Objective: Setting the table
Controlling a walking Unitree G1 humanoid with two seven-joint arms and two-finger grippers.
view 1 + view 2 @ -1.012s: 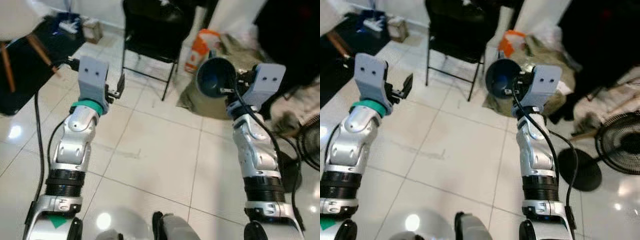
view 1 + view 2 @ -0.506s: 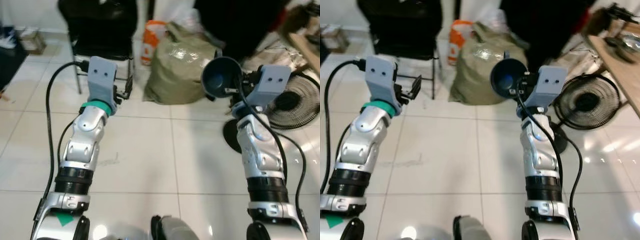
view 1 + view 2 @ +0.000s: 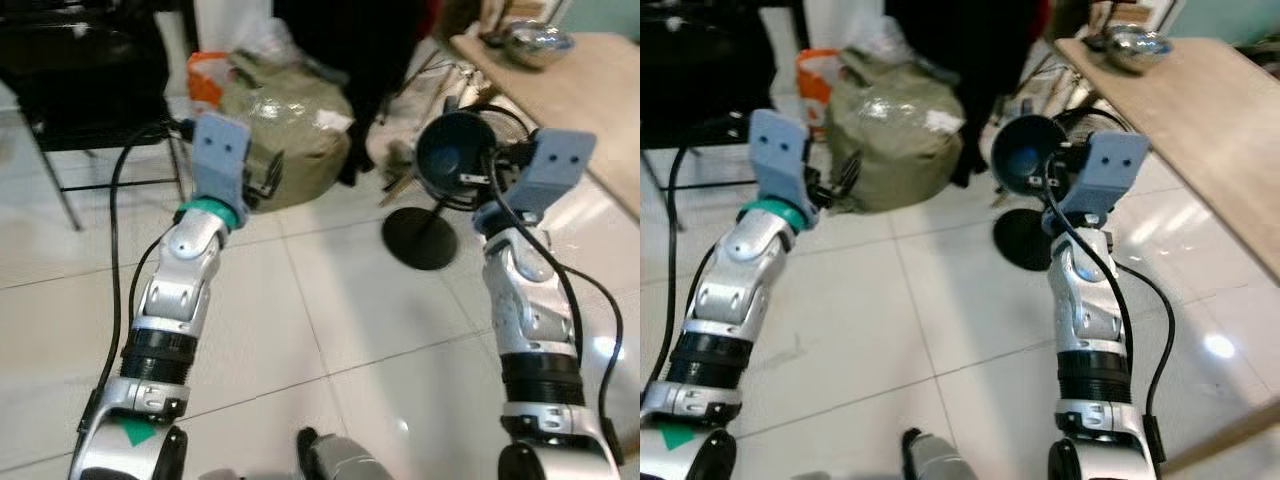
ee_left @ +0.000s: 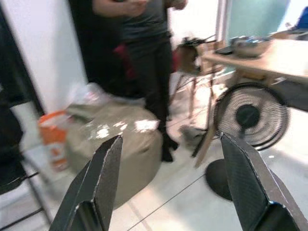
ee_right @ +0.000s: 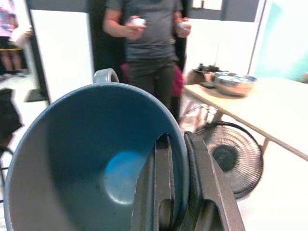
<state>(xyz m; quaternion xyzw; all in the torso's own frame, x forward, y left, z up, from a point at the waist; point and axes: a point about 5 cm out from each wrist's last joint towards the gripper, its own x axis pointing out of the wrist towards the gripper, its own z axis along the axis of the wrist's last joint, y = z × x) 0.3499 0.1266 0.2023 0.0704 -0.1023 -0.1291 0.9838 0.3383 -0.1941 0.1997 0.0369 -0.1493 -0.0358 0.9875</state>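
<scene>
White tiled floor (image 3: 330, 300) under me, wooden counter (image 3: 1200, 110) ahead and to the right of my right tool, with a metal bowl (image 3: 1128, 45) on its far end. A standing fan (image 4: 250, 118) is on the floor just past my right tool, near the counter edge. An olive sack (image 3: 285, 125) sits just beyond my left tool, with an orange-and-white bag (image 3: 205, 70) beside it and a black chair (image 3: 70, 90) further left. A person (image 5: 147, 43) in a grey top stands ahead, between the sack and the counter.

My right tool (image 5: 180, 192) is raised at chest height, pinching the rim of a blue cup (image 3: 455, 160): one finger inside, one outside, cup mouth facing back at me. My left tool (image 4: 168, 192) is raised level with it, fingers spread wide, holding nothing.
</scene>
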